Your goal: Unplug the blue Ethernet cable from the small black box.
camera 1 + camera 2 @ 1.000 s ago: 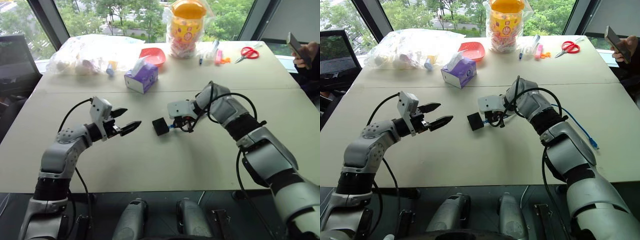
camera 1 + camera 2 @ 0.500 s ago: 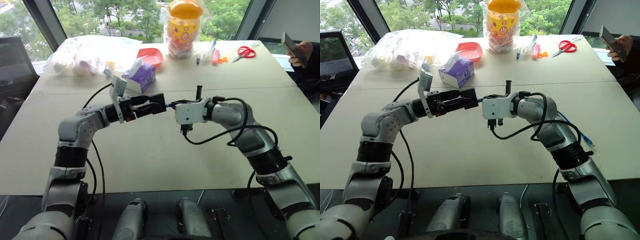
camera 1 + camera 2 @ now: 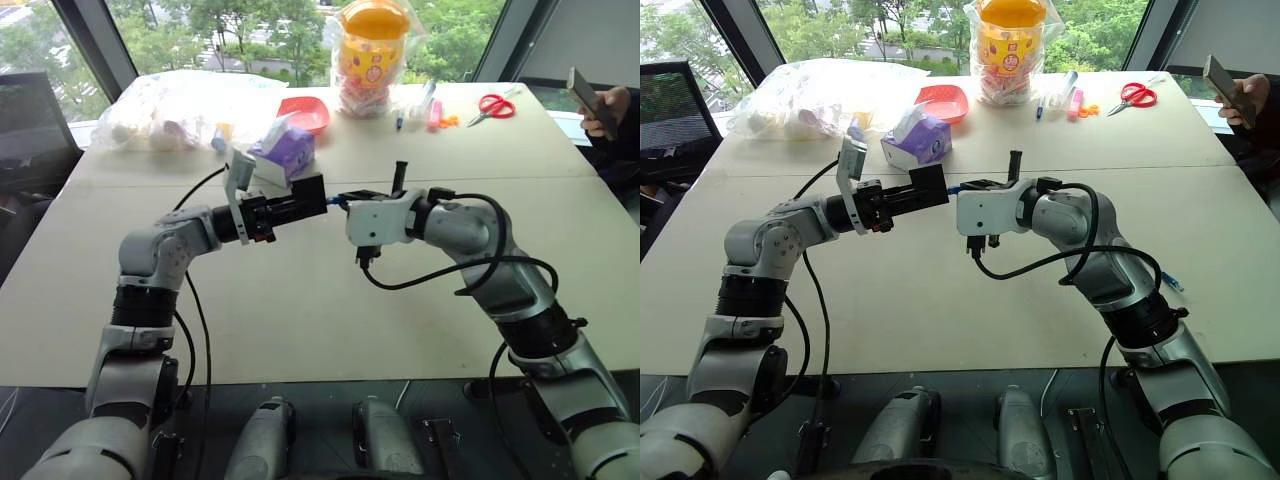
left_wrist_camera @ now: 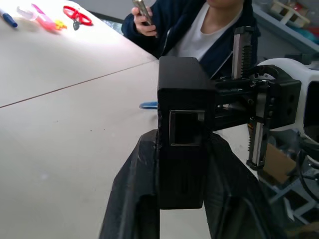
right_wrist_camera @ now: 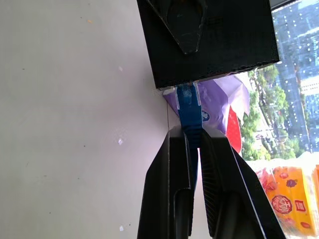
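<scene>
Both hands meet in the air over the wide beige desk (image 3: 300,320).
The left hand (image 3: 300,205) is clamped on the small matte black square box (image 3: 310,191); the right hand (image 5: 194,149) pinches the thin bright-blue Ethernet cable (image 5: 189,107) just behind its plug, seated in the box.

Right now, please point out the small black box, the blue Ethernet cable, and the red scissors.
small black box (image 4: 180,89), left wrist view, its upper face above the port.
blue Ethernet cable (image 5: 188,107), right wrist view, its plug boot at the box.
red scissors (image 3: 497,103), left eye view, handles.
</scene>
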`<state>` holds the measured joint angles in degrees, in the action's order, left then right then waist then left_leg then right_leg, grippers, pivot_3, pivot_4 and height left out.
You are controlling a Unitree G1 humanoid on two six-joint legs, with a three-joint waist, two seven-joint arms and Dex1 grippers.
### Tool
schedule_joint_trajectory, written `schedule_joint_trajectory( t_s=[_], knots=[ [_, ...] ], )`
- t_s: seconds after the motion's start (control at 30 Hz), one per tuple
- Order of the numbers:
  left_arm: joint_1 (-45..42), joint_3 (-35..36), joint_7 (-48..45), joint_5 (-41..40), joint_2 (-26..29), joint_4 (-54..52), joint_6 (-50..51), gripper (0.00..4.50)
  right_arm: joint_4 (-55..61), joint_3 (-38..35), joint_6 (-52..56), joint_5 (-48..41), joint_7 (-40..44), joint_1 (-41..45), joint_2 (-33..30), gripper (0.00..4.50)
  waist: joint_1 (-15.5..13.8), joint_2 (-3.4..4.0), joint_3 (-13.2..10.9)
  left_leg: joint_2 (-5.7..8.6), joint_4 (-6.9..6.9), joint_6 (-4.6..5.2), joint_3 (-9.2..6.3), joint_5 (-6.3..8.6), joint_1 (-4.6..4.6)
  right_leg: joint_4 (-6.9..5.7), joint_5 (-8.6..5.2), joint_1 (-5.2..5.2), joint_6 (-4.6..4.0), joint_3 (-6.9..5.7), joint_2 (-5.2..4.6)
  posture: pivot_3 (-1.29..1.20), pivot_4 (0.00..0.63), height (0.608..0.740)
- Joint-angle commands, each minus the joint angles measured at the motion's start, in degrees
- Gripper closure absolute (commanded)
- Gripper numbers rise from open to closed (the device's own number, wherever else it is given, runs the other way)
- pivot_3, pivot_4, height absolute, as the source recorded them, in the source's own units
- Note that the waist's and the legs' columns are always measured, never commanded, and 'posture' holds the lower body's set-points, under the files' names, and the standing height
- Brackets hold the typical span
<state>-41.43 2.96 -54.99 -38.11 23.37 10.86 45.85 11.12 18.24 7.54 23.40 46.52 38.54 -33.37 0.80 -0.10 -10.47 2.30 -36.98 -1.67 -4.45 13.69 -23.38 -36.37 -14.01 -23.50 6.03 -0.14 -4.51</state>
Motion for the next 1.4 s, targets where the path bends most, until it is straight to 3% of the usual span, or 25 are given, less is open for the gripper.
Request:
schedule_joint_trajectory(
  t_s=[0.03, 0.2, 0.33, 0.47, 0.53, 0.73, 1.03, 1.13, 1.3, 1.4],
  knots=[
    [-1.42, 1.16, 0.05, -0.47, 0.1, -0.68, -0.36, 3.99, 2.5, -1.08, -0.34, -0.62, 0.56, 0.54, -0.58, 4.5, 0.0, 0.0, 0.0, 0.0, 0.0, 0.0, 0.0, 0.0, 0.0, 0.0, 0.0, 0.0, 0.0, 0.0, 0.0, 0.0, 0.15, 0.74],
    [-1.21, 0.46, -1.25, -0.51, 1.02, -1.36, 0.59, 3.99, 3.19, -2.63, 6.46, -7.41, 5.11, 0.14, 1.35, 4.5, 0.0, 0.0, 0.0, -0.02, 0.0, 0.0, 0.0, 0.0, 0.0, 0.0, 0.0, 0.0, 0.0, 0.0, 0.0, 0.0, 0.15, 0.74],
    [-0.71, -1.07, -3.97, 0.31, 2.44, -2.71, -0.06, 3.99, 3.54, -4.05, 12.25, -15.86, 12.54, 0.03, 0.25, 2.82, 0.02, 0.0, 0.0, -0.04, 0.0, 0.01, -0.02, 0.0, 0.0, 0.0, 0.0, 0.02, 0.0, 0.0, 0.01, 0.0, 0.15, 0.74],
    [-0.33, -2.19, -6.88, 0.09, 3.87, -4.41, -0.25, 3.99, 2.48, -7.62, 25.96, -25.0, 16.17, 1.59, 0.69, 0.77, 0.0, 0.0, 0.0, -0.06, 0.0, 0.01, -0.03, 0.0, 0.0, 0.01, 0.0, 0.02, 0.0, 0.0, 0.0, 0.0, 0.15, 0.74],
    [-0.51, -2.0, -8.27, -0.56, 4.53, -5.3, 0.3, 3.99, -0.27, -10.82, 37.63, -32.51, 18.63, 3.9, 1.14, 0.02, 0.0, 0.0, 0.0, -0.06, 0.0, 0.01, -0.03, 0.01, 0.0, 0.01, 0.0, 0.02, -0.01, 0.0, -0.01, 0.0, 0.15, 0.74],
    [-0.44, -2.78, -12.26, -0.84, 6.5, -7.01, 1.01, 3.99, -8.03, -15.17, 60.65, -47.23, 21.04, 9.5, 2.24, 0.02, 0.03, 0.0, 0.0, -0.09, 0.04, 0.03, -0.07, 0.01, 0.0, 0.03, 0.0, 0.02, -0.04, -0.01, -0.02, 0.0, 0.15, 0.74],
    [0.29, -4.59, -13.93, 1.49, 7.76, -6.03, -0.99, 3.99, -10.9, -16.89, 65.66, -54.02, 17.32, 12.91, 2.5, 0.02, 0.04, 0.01, -0.01, -0.06, 0.08, 0.05, -0.02, 0.02, -0.05, 0.04, 0.0, -0.06, -0.02, -0.01, -0.06, 0.0, 0.15, 0.74],
    [0.8, -5.01, -14.3, 1.83, 7.87, -6.33, -1.3, 3.99, -10.93, -16.87, 65.31, -55.09, 16.05, 13.26, 2.32, 0.89, 0.05, 0.01, -0.01, -0.06, 0.08, 0.05, -0.01, 0.03, -0.05, 0.05, 0.0, -0.06, -0.02, -0.01, -0.06, 0.0, 0.15, 0.74],
    [0.99, -4.96, -14.35, 1.98, 7.97, -6.5, -1.32, 3.99, -10.85, -16.65, 65.44, -56.79, 14.45, 13.63, 2.15, 3.49, 0.03, 0.01, -0.01, -0.06, 0.07, 0.05, -0.01, 0.03, -0.06, 0.04, 0.0, -0.05, -0.01, -0.01, -0.06, 0.0, 0.15, 0.74],
    [0.87, -4.9, -14.22, 2.05, 7.93, -6.35, -1.2, 3.99, -10.63, -16.29, 65.73, -57.83, 13.74, 14.22, 2.52, 3.49, 0.06, 0.01, -0.01, -0.06, 0.07, 0.05, -0.01, 0.03, -0.06, 0.04, 0.0, -0.06, -0.01, -0.01, -0.06, 0.0, 0.15, 0.74]
  ],
)
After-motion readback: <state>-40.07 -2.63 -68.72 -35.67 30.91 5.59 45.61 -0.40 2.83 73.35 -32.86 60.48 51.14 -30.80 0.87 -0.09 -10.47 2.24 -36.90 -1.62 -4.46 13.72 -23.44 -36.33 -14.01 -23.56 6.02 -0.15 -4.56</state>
